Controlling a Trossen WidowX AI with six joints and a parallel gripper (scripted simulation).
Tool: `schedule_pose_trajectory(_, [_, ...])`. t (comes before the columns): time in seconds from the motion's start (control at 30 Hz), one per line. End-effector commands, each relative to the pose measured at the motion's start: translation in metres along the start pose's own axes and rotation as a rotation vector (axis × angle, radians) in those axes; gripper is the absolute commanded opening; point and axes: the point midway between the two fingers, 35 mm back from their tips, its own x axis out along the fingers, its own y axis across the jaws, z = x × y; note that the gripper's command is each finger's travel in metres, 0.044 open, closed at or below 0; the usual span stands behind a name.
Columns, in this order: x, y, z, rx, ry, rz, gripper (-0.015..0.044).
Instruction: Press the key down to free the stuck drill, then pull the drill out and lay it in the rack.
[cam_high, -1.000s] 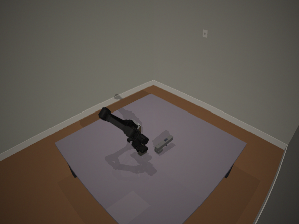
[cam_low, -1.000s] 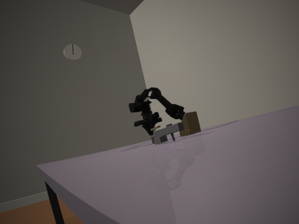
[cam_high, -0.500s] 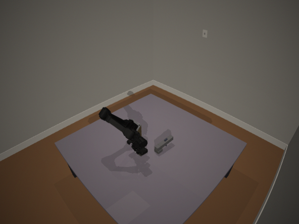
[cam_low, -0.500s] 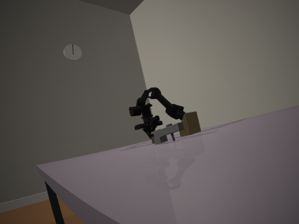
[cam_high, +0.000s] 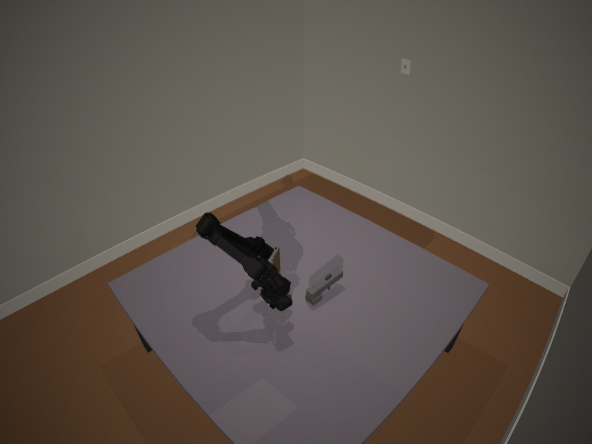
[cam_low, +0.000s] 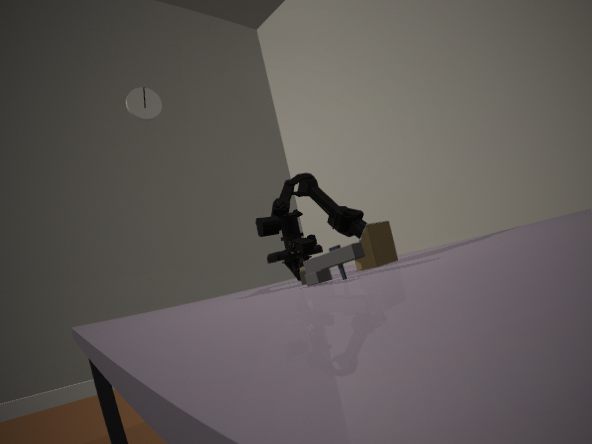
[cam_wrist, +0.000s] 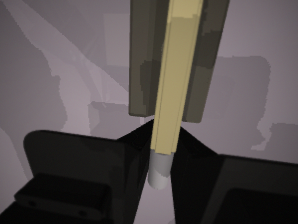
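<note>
My gripper (cam_wrist: 163, 125) (cam_low: 299, 277) is shut on the drill (cam_wrist: 179, 85), a pale yellow bar with a grey round end below the fingertips in the wrist view. The drill lies lengthwise over the rack (cam_wrist: 140, 85), a dark grooved trough whose two sides show left and right of it. Whether the drill touches the rack is hidden. A blue pin (cam_high: 328, 276) (cam_low: 342, 271), which looks like the key, passes through a grey bar (cam_high: 320, 289) (cam_low: 325, 260) beside the gripper. In the top view the arm hides the fingertips, drill and rack.
A tan block (cam_high: 276, 260) (cam_low: 384, 245) stands upright by the arm, beyond one end of the grey bar in the exterior view. The grey bar is raised above the lilac table (cam_high: 380, 320) (cam_low: 450, 340) on a foot. Arm shadows fall across the table.
</note>
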Motion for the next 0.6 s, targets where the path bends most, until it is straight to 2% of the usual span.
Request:
schedule_pose_trajectory(0.0, [0.005, 0.0007, 0.0023, -0.011, -0.006, 0.004, 0.0])
schedule_pose_trajectory(0.27, [0.0123, 0.0018, 0.0052, -0.011, -0.005, 0.004, 0.0])
schedule_pose_trajectory(0.57, [0.007, 0.001, 0.0009, -0.008, 0.005, -0.002, 0.0236])
